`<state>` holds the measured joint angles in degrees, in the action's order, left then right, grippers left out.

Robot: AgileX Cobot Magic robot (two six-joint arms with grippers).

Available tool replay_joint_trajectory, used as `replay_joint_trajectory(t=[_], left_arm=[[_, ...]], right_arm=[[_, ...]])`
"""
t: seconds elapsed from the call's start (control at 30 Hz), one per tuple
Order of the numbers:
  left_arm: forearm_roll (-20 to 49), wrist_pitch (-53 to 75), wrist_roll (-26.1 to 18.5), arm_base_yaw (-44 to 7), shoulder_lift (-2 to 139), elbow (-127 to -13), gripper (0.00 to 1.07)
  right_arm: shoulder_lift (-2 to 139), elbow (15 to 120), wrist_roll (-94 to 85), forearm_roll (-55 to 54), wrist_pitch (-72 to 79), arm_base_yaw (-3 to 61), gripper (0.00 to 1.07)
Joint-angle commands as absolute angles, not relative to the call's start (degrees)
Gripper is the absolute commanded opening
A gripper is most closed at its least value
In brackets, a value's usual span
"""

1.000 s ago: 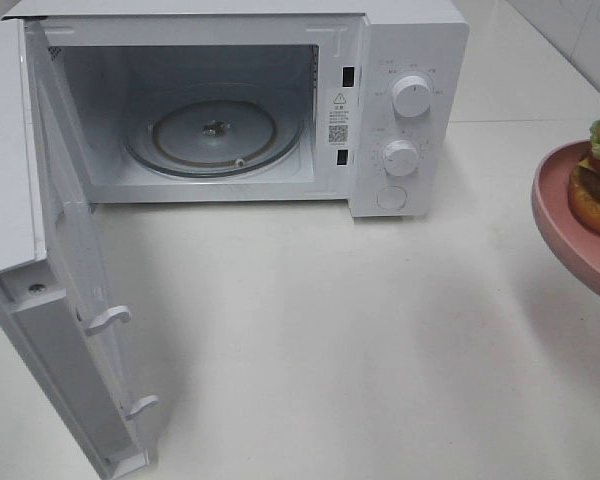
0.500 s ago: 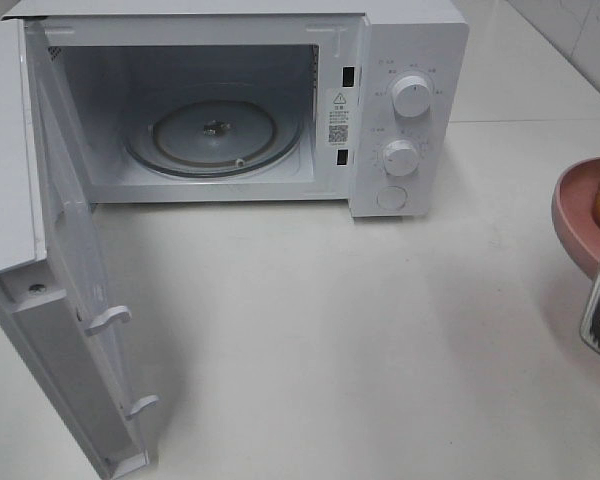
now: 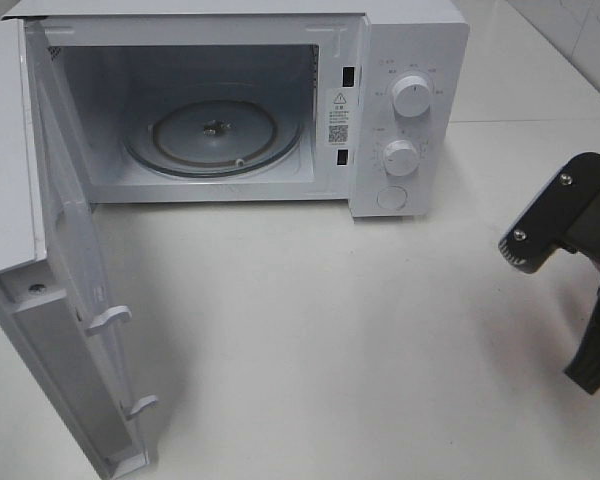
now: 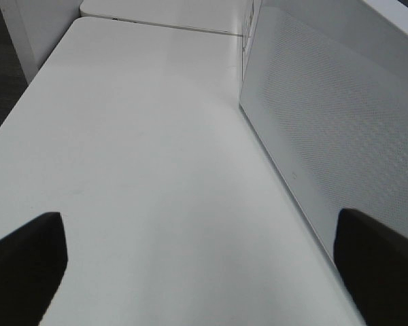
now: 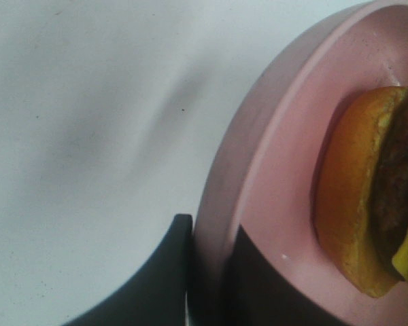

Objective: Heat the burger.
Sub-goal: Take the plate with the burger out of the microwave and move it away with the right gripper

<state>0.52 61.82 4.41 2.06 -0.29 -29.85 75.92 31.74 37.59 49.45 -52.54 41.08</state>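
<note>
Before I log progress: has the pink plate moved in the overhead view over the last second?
Yes. It slid right, away from the microwave, out of frame; only the right end effector shows there.

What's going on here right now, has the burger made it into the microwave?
Not yet. The right hand is shut on the rim of the pink plate, which carries the burger, off at the table's right edge. The microwave stands with its door swung wide and its glass turntable bare. The left hand hangs open beside the door, holding nothing.
</note>
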Motion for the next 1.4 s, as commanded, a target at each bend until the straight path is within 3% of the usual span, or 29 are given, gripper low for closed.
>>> replay_joint_trajectory(t=[0.03,0.47,0.87,1.4], left_arm=[[0.5,61.2,4.3,2.2,-1.1,-29.8,1.00],[0.5,61.2,4.3,2.2,-1.1,-29.8,1.00],[0.5,61.2,4.3,2.2,-1.1,-29.8,1.00],[0.5,61.2,4.3,2.2,-1.1,-29.8,1.00]], right_arm=[[79.6,34.6,43.7,54.1,-57.4,40.7,0.00],[90.6,40.3,50.2,53.9,-64.1,38.2,0.00],[92.9,38.9,61.2,55.6,-55.7,32.5,0.00],[99.9,32.9,74.1,61.4,-47.8,32.0,0.00]])
